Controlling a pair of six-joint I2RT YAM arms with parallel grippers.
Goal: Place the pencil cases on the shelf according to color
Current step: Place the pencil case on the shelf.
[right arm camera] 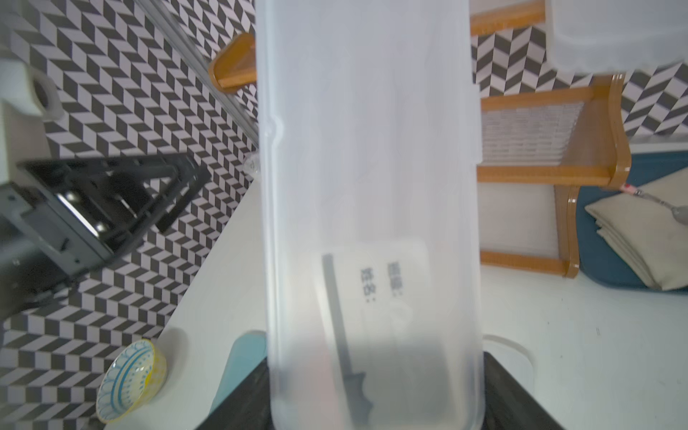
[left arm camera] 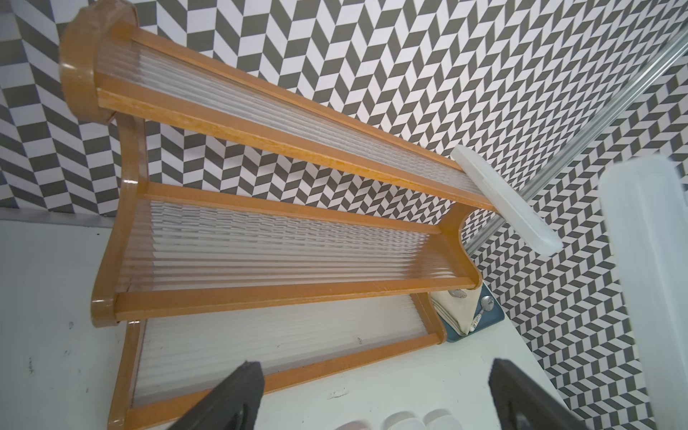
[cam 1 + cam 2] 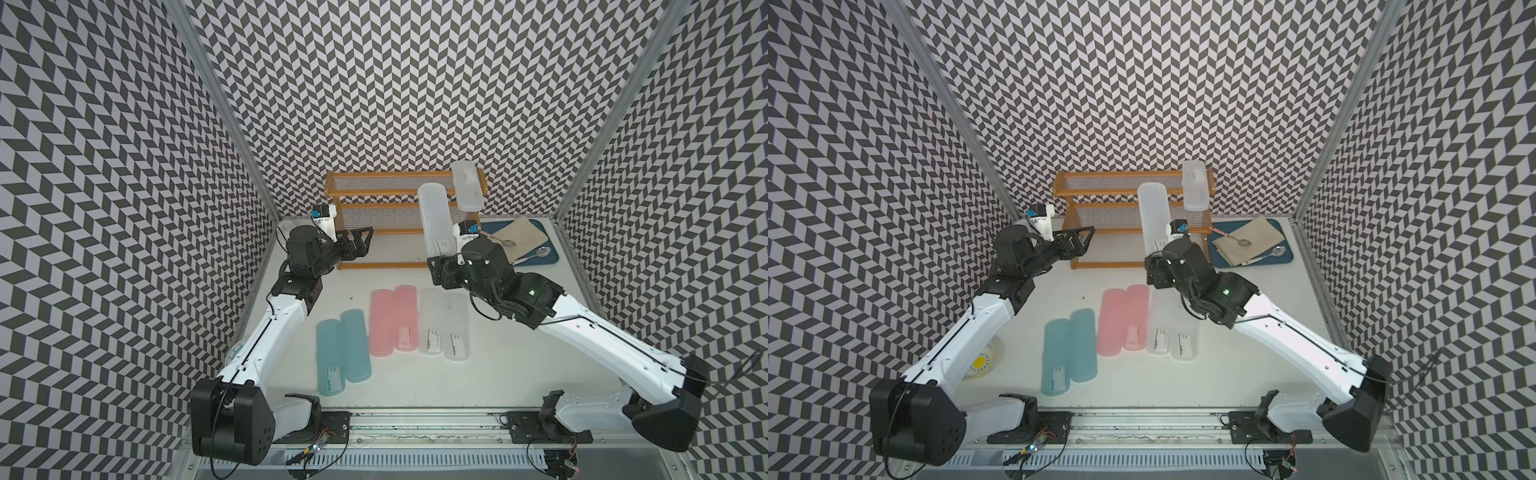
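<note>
So in both top views the right pincer (image 3: 438,261) is pinching the low end of a frosted white case (image 3: 432,216). It stands nearly upright and leans toward the shelf (image 3: 374,192), with its far end up by the upper tiers on the right side. Another white case (image 3: 467,187) sits crosswise on the top tier at the right end, sticking out over the front rail. My guess is white goes up top and this is the placing step: tip the held one flat and set it beside that one without knocking it off. Two teal cases (image 3: 343,353), two pink cases (image 3: 392,322) and two more white cases (image 3: 444,328) lie in a row on the surface, not yet shelved. The blue tray (image 3: 549,239) with cloth and spoons is just right of the shelf, not really in the way. Left wrist view: the left pincer (image 2: 376,394) is spread wide with nothing in it, hovering high in front of the shelf. The middle and bottom tiers look bare. Right wrist view: the held case fills the frame, label near the pinched end, and there's a little yellow bowl (image 1: 130,379) off by the wall.
</note>
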